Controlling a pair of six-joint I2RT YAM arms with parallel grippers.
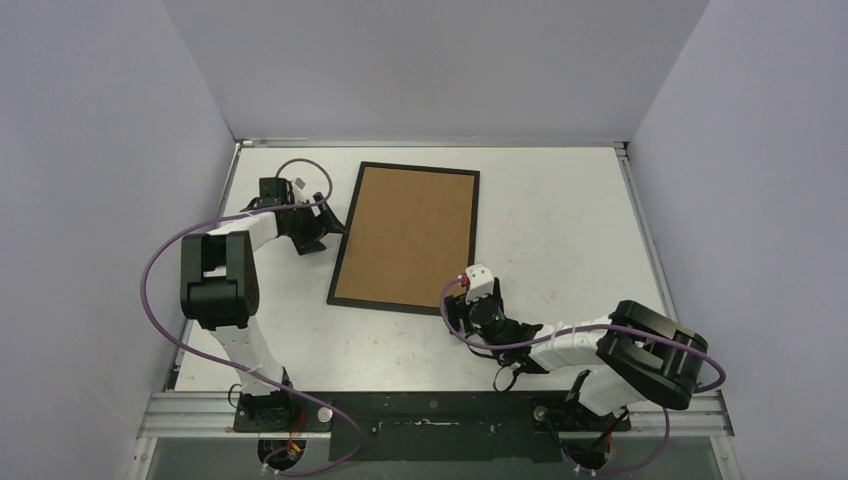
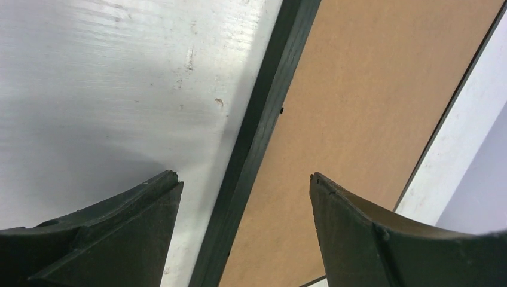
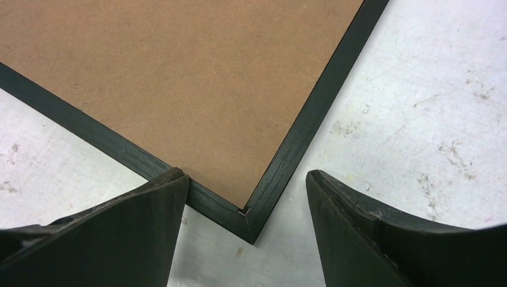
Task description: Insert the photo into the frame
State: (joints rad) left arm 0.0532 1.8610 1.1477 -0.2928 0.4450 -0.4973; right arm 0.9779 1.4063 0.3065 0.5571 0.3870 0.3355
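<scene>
Straddling the frame's left rail, the left gripper (image 2: pixel 245 179) sits at the left side of the white table (image 1: pixel 560 230), toward its far end. Its jaws are spread wide: one finger (image 2: pixel 128 227) is over bare table, the other over the brown backing board (image 1: pixel 405 235), with the rail running between them. Nothing is held. Whether either fingertip touches the surface cannot be determined from the left wrist view.

The frame (image 1: pixel 418 167), thin and black, lies flat near the middle of the table with its back up, long sides running away from the arm bases and slightly slanted. The backing board fills its opening edge to edge.

The right gripper (image 3: pixel 247 174) is at the frame's near right corner. Its jaws are also spread, gripping nothing, and the mitred corner points into the gap between them. The left-hand finger (image 3: pixel 137 221) overlaps the near rail in the right wrist view; contact cannot be confirmed. The right-hand finger is over bare, scuffed table just beside the right rail.

Purple cables loop along both arms.
</scene>
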